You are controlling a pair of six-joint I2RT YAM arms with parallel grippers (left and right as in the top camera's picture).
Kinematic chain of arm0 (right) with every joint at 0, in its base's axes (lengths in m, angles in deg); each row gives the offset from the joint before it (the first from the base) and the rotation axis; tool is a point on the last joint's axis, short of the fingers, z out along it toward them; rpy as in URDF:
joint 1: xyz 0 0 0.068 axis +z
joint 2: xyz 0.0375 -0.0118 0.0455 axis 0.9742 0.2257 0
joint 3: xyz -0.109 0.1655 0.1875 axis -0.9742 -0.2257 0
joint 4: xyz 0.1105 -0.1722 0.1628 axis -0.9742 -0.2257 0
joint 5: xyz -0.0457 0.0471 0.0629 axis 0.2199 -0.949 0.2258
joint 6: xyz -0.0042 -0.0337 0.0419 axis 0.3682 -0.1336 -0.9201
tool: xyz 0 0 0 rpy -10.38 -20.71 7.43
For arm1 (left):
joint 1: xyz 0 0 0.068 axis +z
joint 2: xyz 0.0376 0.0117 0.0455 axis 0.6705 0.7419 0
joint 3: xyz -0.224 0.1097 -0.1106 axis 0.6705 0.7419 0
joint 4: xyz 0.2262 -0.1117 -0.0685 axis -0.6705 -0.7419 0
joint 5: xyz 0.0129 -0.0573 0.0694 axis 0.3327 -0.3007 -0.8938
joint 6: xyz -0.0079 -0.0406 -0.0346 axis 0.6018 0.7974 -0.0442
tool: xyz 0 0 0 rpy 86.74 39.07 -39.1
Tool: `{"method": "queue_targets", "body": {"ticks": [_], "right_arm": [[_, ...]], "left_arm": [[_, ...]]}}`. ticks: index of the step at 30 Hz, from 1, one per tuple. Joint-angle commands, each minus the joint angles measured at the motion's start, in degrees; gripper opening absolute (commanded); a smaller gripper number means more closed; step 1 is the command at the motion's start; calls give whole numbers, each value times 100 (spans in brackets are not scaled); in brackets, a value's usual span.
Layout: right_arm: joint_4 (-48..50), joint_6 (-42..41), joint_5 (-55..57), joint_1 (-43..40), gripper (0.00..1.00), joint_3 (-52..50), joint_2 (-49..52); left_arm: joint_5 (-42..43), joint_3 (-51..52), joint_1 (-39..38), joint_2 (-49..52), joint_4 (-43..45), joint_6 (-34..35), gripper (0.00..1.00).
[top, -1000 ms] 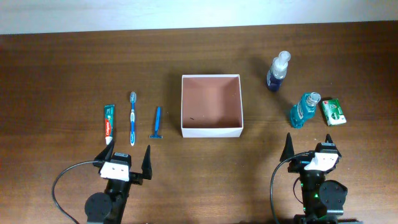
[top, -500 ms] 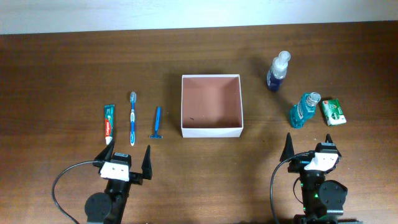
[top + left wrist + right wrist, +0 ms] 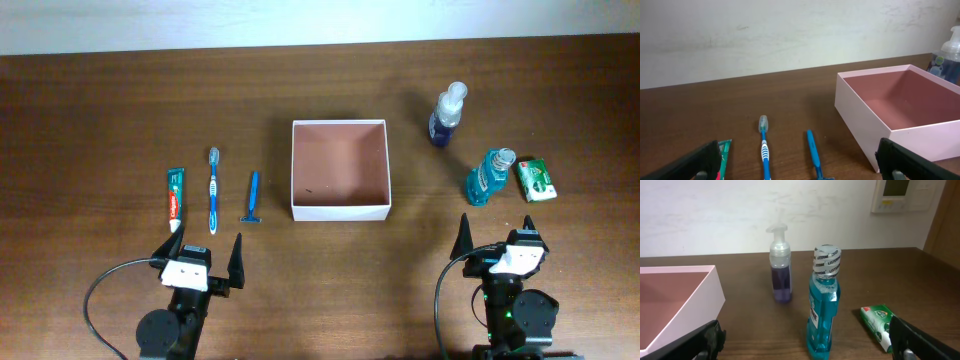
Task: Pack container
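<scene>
**Nothing shifted: both claws wide, box unpacked**

Nothing has moved since a second ago; every item and both arms sit where they did.

From my overhead feed, the dark brown wooden table [image 3: 100, 100] fills the view. At its centre sits the container [image 3: 340, 211], a square, shallow white-walled box with a pinkish-brown floor and nothing in it.

At 7 o'clock from the box I see the left gripper [image 3: 200, 243], its black fingers [image 3: 692, 162] spread wide at the edges of its wrist view and holding nothing. At 5 o'clock the right gripper [image 3: 497, 228] is spread just as wide and is likewise bare.

Off at 3 o'clock stands the teal clear-plastic mouthwash bottle with a printed seal over its cap [image 3: 488, 177]. At 2 o'clock, apart from it, stands the purple pump bottle with a clear top [image 3: 447, 115].

Out at 9 o'clock three things lie side by side without touching. Nearest the box is the slim blue razor [image 3: 252, 197], then the blue-and-white toothbrush [image 3: 212, 188], then the red, white and green toothpaste tube [image 3: 176, 197].

Just beside the mouthwash, on its 3 o'clock side, lies the small green-and-white packet [image 3: 535, 179].
</scene>
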Motion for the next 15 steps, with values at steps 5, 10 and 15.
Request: {"method": "queue_targets", "body": {"ticks": [5, 10, 15], "right_arm": [[-44, -4, 52, -44, 98, -26, -37], [-44, -4, 52, -44, 98, -26, -37], [-44, -4, 52, -44, 98, -26, -37]], "left_arm": [[-83, 33, -13, -61, -22, -92, 99], [-85, 33, -13, -61, -2, -92, 99], [-17, 31, -13, -61, 17, -87, 99]]}}
